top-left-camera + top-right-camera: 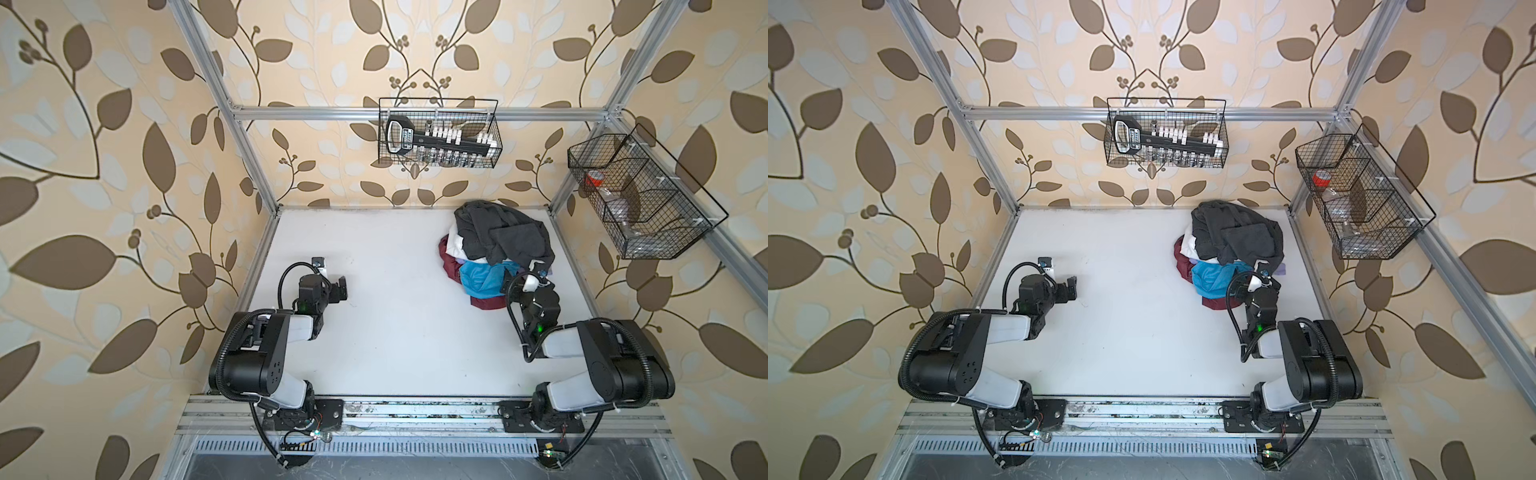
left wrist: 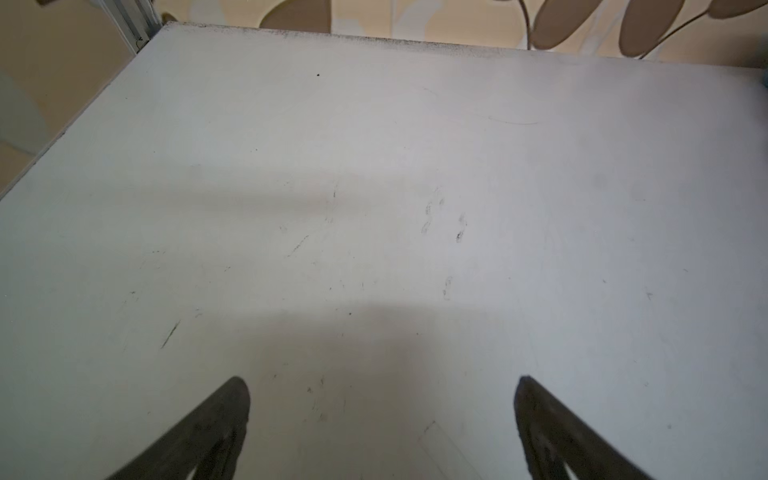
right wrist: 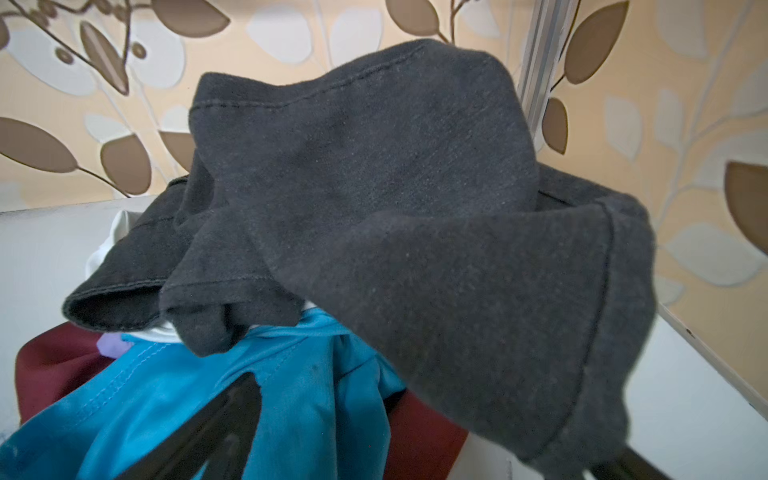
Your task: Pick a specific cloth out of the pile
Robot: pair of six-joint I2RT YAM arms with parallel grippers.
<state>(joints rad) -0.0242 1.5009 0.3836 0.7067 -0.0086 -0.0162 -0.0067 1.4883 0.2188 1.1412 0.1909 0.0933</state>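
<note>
— Right wrist view: how is the right gripper (image 3: 386, 386) set?
— Opened wide, empty, at the cloth (image 3: 291, 395), tucked under grey fabric (image 3: 415, 187) on the pile's (image 1: 503, 237) near side.
— The left gripper (image 2: 382, 386)?
— Opened too, over table (image 2: 374, 166).

Cloth (image 3: 137, 390) partly buried under grey garment (image 3: 374, 187); lavender garment (image 3: 109, 345) barely visible.

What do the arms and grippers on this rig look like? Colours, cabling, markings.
Both match: left arm and right arm have black joint housings, white link shells and black corrugated cable conduit looping outside. A green light glows near each wrist. The left gripper has dark, matte, tapered fingers. No readable markings.
</note>
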